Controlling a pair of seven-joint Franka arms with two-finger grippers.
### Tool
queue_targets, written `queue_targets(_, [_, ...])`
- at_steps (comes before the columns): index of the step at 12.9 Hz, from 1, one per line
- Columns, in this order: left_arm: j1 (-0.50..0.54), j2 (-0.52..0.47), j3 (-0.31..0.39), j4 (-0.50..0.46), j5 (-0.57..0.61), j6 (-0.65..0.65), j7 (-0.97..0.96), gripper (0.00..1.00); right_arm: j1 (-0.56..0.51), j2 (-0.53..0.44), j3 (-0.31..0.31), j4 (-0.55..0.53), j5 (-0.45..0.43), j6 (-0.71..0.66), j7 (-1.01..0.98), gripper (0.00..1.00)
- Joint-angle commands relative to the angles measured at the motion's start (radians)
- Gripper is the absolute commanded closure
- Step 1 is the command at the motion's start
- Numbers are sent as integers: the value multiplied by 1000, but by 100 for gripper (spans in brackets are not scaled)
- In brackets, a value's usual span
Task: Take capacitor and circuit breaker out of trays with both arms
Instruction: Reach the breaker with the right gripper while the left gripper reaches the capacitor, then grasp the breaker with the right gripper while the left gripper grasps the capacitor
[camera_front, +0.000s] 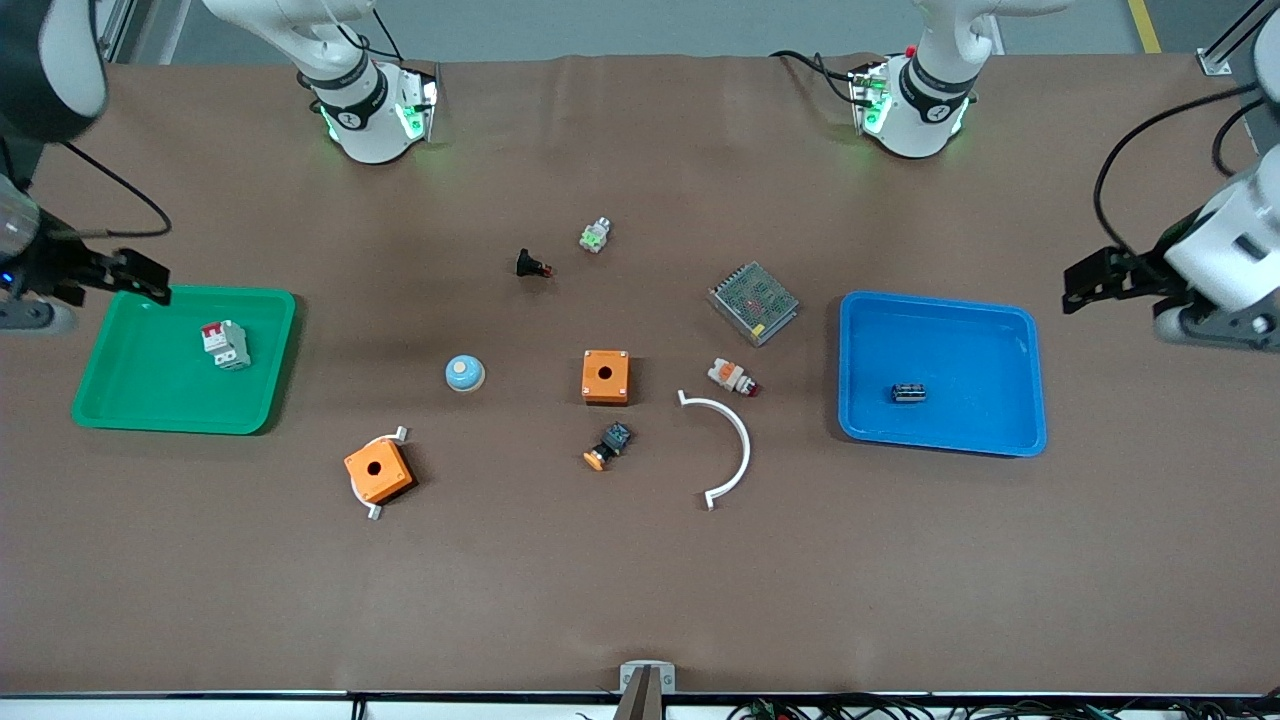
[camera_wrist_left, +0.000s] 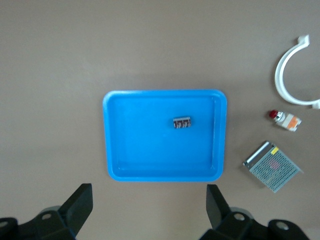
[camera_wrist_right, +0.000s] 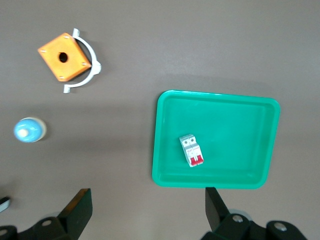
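Front view: on the brown desk (camera_front: 640, 580), the breaker (camera_front: 226, 344) lies in the green tray (camera_front: 120, 400) at the right arm's end. The right tool (camera_front: 140, 277) hangs over that tray's edge, apart from the breaker. The capacitor (camera_front: 908, 393) lies in the blue tray (camera_front: 1000, 340) at the left arm's end, well apart from the left tool (camera_front: 1085, 280), which hangs over bare desk beside it.

Left wrist view: the left tool (camera_wrist_left: 147, 210) is spread wide, holding nothing, with the capacitor (camera_wrist_left: 182, 122) apart from it inside the blue tray (camera_wrist_left: 120, 150).

Right wrist view: the right tool (camera_wrist_right: 147, 210) is spread wide and empty, with the breaker (camera_wrist_right: 191, 150) apart from it in the green tray (camera_wrist_right: 240, 120).

We hold our left gripper (camera_front: 1085, 283) raised at the left arm's end of the worktop, fingers (camera_wrist_left: 80, 205) spread wide; our right gripper (camera_front: 140, 279) hangs likewise, fingers (camera_wrist_right: 77, 207) spread, empty.
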Motion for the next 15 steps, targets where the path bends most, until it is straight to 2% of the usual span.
queue_targets(1, [-1,83,-1,-15,-31,-26,-5,0,-46,-17,12,-182,-30,174,-21,0])
queue_targets(3, [-11,152,-1,-47,-30,-9,-12,0,-89,-8,12,-289,-32,308,-40,0])
queue_targets(6, [-57,236,-2,-96,-28,60,-51,0,-161,86,12,-300,-33,374,-234,0])
queue_targets(8, [-62,258,-2,-201,-31,197,-70,0,-209,143,13,-299,-33,407,-319,1])
queue_targets(10, [-76,299,-4,-298,-31,346,-101,0,-217,160,12,-325,-33,442,-366,5])
queue_targets(12, [-86,356,-2,-311,-31,417,-127,0,-227,158,12,-388,-33,520,-414,5])
queue_targets(15, [-116,416,-2,-332,-24,497,-168,0,-234,181,10,-405,-67,546,-428,10])
